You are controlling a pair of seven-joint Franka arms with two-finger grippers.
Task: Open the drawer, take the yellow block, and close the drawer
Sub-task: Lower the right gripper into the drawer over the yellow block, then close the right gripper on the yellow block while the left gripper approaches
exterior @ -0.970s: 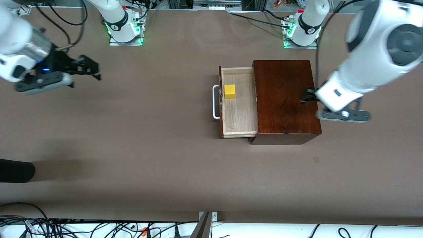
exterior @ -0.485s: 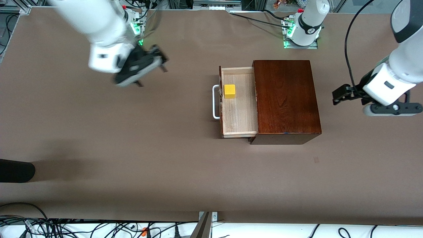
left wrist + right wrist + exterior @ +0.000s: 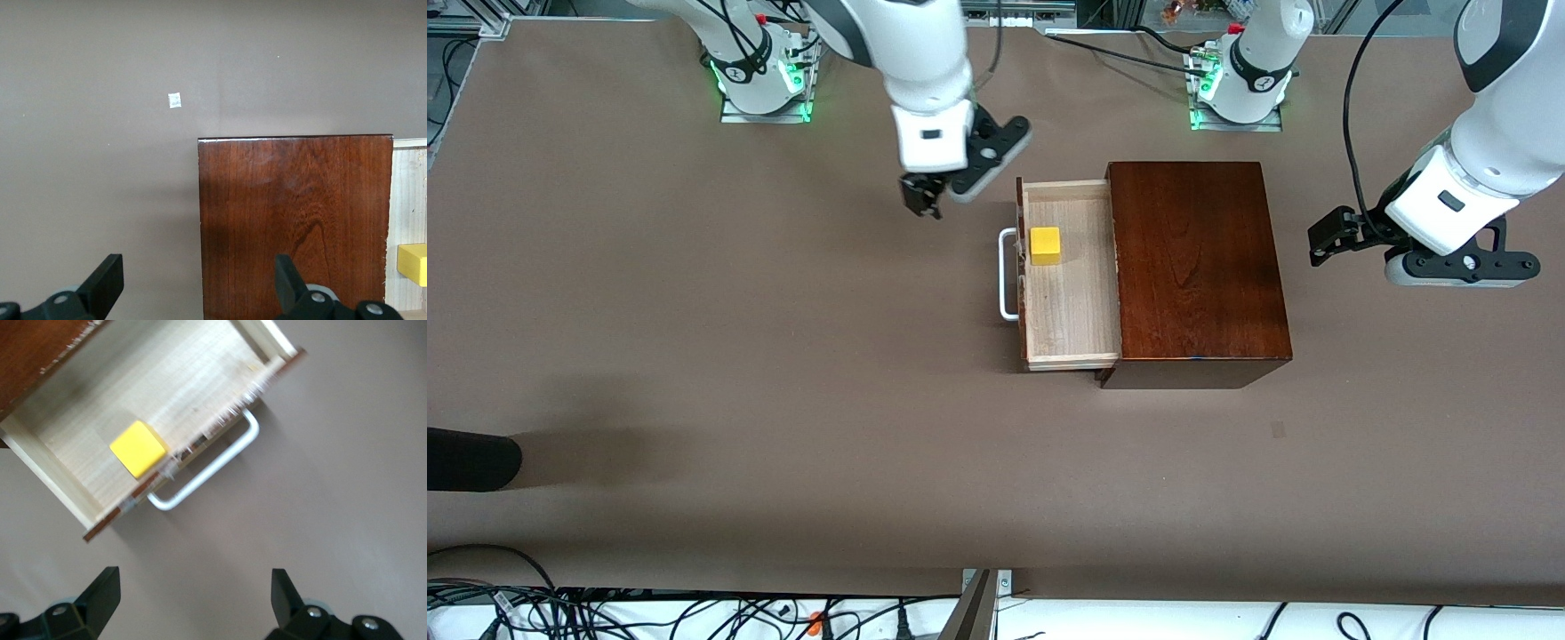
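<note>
The drawer (image 3: 1072, 302) stands pulled out of the dark reddish-brown wooden box (image 3: 1192, 267), its white U-shaped handle (image 3: 1007, 274) pointing toward the right arm's end of the table. The yellow block (image 3: 1045, 245) lies on the drawer's pale floor near the handle; it also shows in the right wrist view (image 3: 137, 449) and at the edge of the left wrist view (image 3: 412, 264). My right gripper (image 3: 921, 196) is open and empty, over the bare table beside the drawer's front. My left gripper (image 3: 1327, 236) is open and empty, over the table just off the box's closed end.
Both arm bases (image 3: 760, 80) (image 3: 1240, 84) stand at the table's far edge. A dark object (image 3: 471, 459) pokes in at the table's edge at the right arm's end. A small pale mark (image 3: 1278, 430) lies on the table nearer the camera than the box.
My right gripper has swung from the right arm's end of the table to just beside the drawer front. My left gripper has drawn back off the box top to beside it.
</note>
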